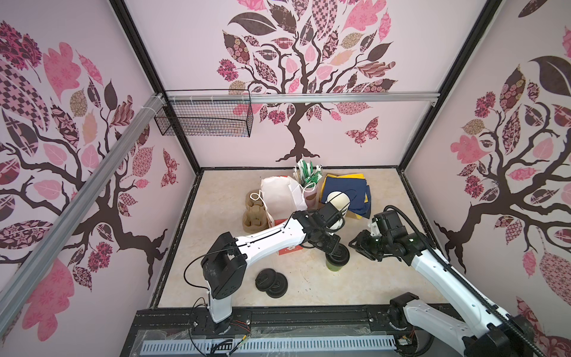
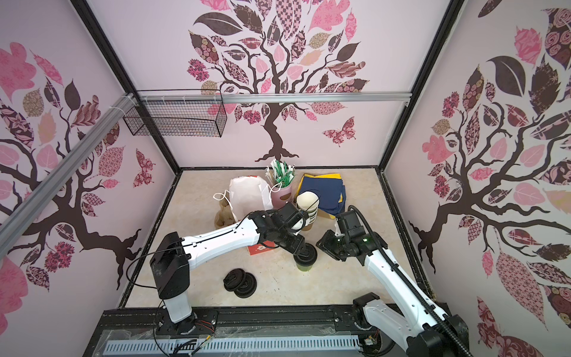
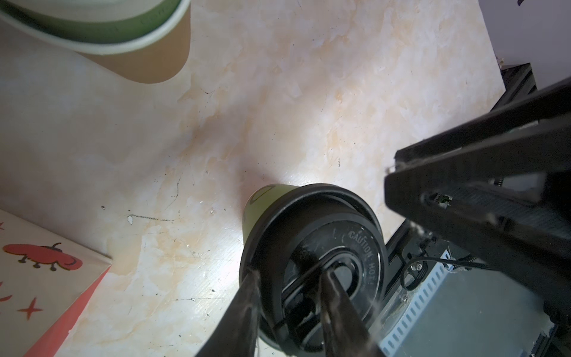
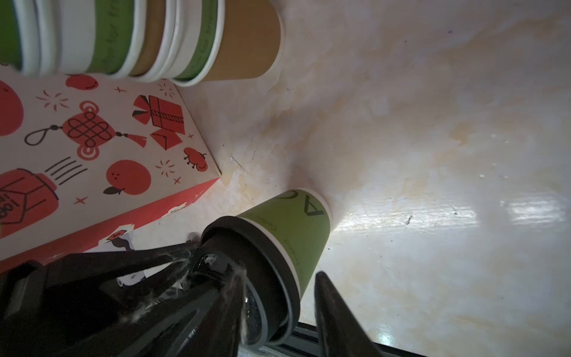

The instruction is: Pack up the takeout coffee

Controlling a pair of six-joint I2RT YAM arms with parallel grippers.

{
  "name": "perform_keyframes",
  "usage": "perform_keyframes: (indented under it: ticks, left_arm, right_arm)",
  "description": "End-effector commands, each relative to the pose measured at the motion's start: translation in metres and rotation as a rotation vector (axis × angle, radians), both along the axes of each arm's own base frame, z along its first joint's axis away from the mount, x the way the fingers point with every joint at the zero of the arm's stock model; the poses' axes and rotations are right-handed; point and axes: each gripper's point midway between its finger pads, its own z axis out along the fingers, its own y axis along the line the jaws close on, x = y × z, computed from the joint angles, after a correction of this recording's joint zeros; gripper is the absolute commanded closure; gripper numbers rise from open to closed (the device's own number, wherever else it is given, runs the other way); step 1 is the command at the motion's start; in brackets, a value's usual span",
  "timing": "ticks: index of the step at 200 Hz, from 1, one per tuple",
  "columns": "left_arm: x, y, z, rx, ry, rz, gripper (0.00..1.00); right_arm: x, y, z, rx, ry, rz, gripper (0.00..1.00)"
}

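So far, only the first piece of the packing looks done. One green paper cup [image 4: 296,222] stands upright on the tabletop [image 1: 386,278] near the middle, and a black sip lid [image 3: 340,247] sits on its rim. The left end effector [image 3: 290,278] is closed on that lid, with one finger outside its edge and the other in the recess on top. My guess is that it is seating the lid or about to lift the cup by it. The right end effector [image 1: 353,244] sits just beside the cup with its jaws apart, and I see no contact.

A good deal seems left. The pulp carrier [image 1: 255,218] near the left rear has no cup in it. The red-and-white paper bag [image 1: 282,194] lies beside it, and its mouth is too hard to read for me to say what is inside. A second cup presumably has to come off the stack of cups [image 1: 338,201] behind the left arm. Spare lids [image 1: 272,282] lie in a small pile toward the front.

The surface is a glossy beige marbled sheet with a few scuffs. At the back are a pink pot of straws [image 1: 309,176] and blue and yellow napkins [image 1: 346,188]. Pale pink walls with tree decals close in three sides, and a wire basket [image 1: 204,119] hangs on the back one.
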Motion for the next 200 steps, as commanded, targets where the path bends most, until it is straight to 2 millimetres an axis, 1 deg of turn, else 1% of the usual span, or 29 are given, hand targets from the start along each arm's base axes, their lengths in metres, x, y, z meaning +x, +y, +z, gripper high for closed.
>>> perform_keyframes:
  ticks: [1, 26, 45, 66, 82, 125, 147, 163, 175, 184, 191, 200]
  left_arm:
    - [-0.004, 0.011, -0.023, 0.089, 0.026, 0.001, 0.66]
    - [-0.004, 0.012, -0.025, 0.096, 0.023, 0.001, 0.66]
    - [-0.004, 0.013, -0.025, 0.099, 0.022, -0.001, 0.66]
    - [-0.003, 0.012, -0.025, 0.098, 0.019, -0.001, 0.66]
    - [-0.004, 0.013, -0.026, 0.101, 0.023, 0.001, 0.66]
    - [-0.004, 0.015, -0.029, 0.113, 0.028, 0.004, 0.66]
    - [-0.005, 0.016, -0.031, 0.12, 0.033, 0.005, 0.66]
    - [-0.006, 0.018, -0.032, 0.125, 0.033, 0.006, 0.67]
    - [-0.006, 0.019, -0.032, 0.125, 0.032, 0.007, 0.67]
    - [-0.007, 0.02, -0.033, 0.129, 0.034, 0.007, 0.67]
    - [-0.006, 0.02, -0.033, 0.128, 0.032, 0.006, 0.67]
    - [-0.006, 0.019, -0.033, 0.127, 0.032, 0.006, 0.67]
  right_arm:
    - [-0.002, 0.009, -0.002, 0.037, -0.003, 0.061, 0.61]
    - [-0.001, 0.011, -0.014, 0.041, 0.014, 0.065, 0.64]
    - [-0.002, 0.012, -0.02, 0.048, 0.026, 0.067, 0.69]
    - [-0.005, 0.011, -0.026, 0.041, 0.04, 0.068, 0.73]
    - [-0.008, 0.007, -0.033, 0.02, 0.059, 0.062, 0.73]
    - [-0.022, -0.004, -0.055, -0.046, 0.136, 0.052, 0.77]
    - [-0.036, -0.014, -0.074, -0.101, 0.214, 0.046, 0.79]
    - [-0.045, -0.019, -0.084, -0.132, 0.262, 0.049, 0.79]
    - [-0.044, -0.019, -0.084, -0.133, 0.265, 0.052, 0.78]
    - [-0.041, -0.016, -0.078, -0.122, 0.251, 0.059, 0.77]
    - [-0.036, -0.012, -0.069, -0.102, 0.229, 0.069, 0.76]
    - [-0.025, -0.005, -0.05, -0.07, 0.172, 0.082, 0.73]
